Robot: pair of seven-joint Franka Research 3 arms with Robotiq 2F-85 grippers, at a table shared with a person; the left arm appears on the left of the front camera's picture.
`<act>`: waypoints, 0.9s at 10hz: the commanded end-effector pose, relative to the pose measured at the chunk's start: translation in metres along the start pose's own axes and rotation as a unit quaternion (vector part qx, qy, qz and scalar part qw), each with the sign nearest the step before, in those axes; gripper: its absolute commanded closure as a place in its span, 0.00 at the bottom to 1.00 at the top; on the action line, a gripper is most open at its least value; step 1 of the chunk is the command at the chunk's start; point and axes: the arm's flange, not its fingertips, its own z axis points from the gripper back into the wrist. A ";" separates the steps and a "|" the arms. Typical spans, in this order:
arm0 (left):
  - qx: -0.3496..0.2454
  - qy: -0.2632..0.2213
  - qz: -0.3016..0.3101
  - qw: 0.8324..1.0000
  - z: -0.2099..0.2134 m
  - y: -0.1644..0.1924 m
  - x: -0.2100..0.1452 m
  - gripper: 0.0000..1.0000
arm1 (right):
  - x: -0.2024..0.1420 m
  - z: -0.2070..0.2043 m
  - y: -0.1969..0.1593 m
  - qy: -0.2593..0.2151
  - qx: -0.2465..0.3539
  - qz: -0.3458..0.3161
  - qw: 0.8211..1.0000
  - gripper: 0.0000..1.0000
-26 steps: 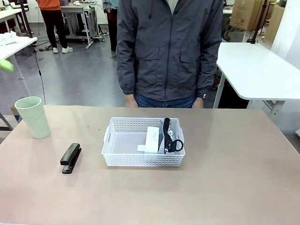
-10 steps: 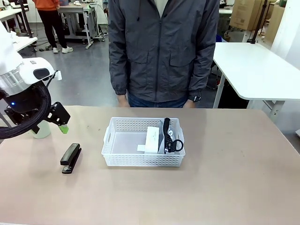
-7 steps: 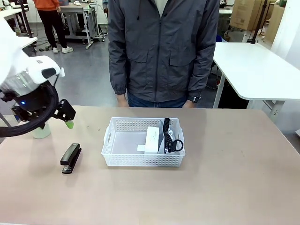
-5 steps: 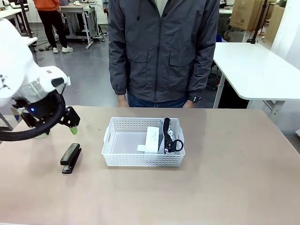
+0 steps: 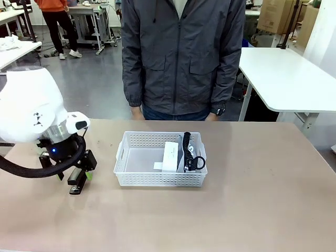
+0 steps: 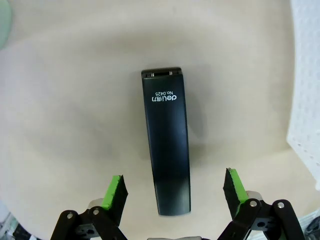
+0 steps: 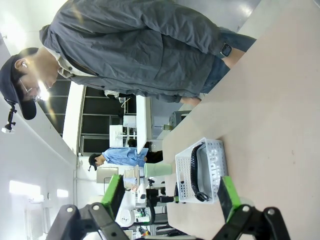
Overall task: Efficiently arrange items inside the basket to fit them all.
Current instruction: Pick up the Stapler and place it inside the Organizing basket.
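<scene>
The left end effector (image 6: pixel 174 186) is held wide open astride the black stapler (image 6: pixel 167 145), nothing gripped; the right end effector (image 7: pixel 170 192) is likewise spread, empty.

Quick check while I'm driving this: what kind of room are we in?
Likely a robotics lab or workshop: a bare grey floor, a white work table beside ours, stacked brown cardboard boxes and a metal-framed equipment bench behind the person.

Even overhead indoor light; front view sharp, soft shadow under basket (image 5: pixel 160 178). Left wrist view: table (image 6: pixel 75 125) washed pale, diffuse shadow around stapler (image 6: pixel 167 145), corners soft. Right wrist view: bright glare, fisheye bending at edges.
</scene>
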 end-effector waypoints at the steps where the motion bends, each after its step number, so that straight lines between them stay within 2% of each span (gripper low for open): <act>1: 0.004 0.000 0.006 1.000 -0.010 -0.003 0.010 0.00 | 0.001 0.000 0.005 -0.003 0.014 -0.010 1.000 0.00; 7: 0.016 -0.044 0.007 0.999 -0.021 -0.007 0.011 0.00 | 0.001 0.000 0.005 -0.003 0.014 -0.010 1.000 0.00; 8: 0.035 -0.051 0.009 0.998 -0.022 -0.008 0.013 0.60 | 0.001 0.000 0.005 -0.003 0.014 -0.010 1.000 0.00; 9: 0.039 -0.049 0.006 0.998 -0.023 -0.008 0.012 0.59 | 0.001 0.000 0.005 -0.003 0.014 -0.010 1.000 0.00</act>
